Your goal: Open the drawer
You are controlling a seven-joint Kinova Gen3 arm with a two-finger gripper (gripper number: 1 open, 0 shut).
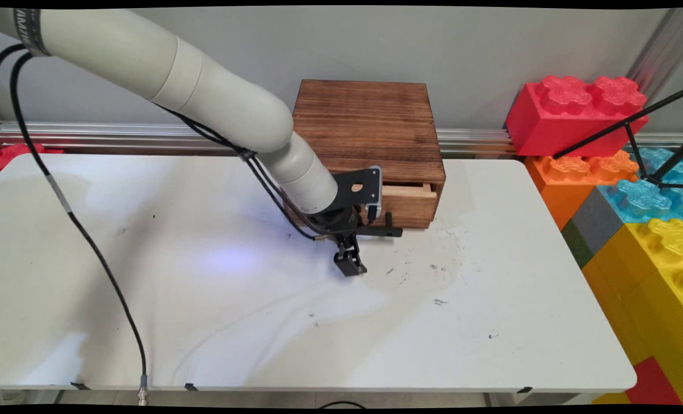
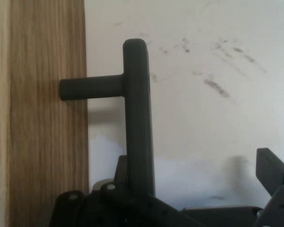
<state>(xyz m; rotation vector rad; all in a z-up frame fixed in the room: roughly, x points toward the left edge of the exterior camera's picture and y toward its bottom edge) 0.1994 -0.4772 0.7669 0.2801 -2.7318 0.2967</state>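
Reaching: white arm comes in from the upper left, with its black two-finger gripper (image 1: 357,246) low at the near face of the dark brown wooden box (image 1: 370,129).
Claw state: spread; one finger (image 2: 273,172) stands clear on the right of the hand view, with bare table between it and the handle, pinching nothing.
Handle: black T-shaped bar handle (image 2: 136,113) juts from the paler wooden drawer front (image 1: 406,204); its long bar runs over the gripper's linkage, just beside the left side of the claw.
Drawer: pulled slightly out of the box.
Box place: far middle of the white table (image 1: 491,299), against the wall.
Table marks: dark scuffs right of the gripper.
Blocks: large red, orange, blue and yellow plastic building bricks (image 1: 623,190) stacked past the right edge.
Writing: none readable on box or drawer.
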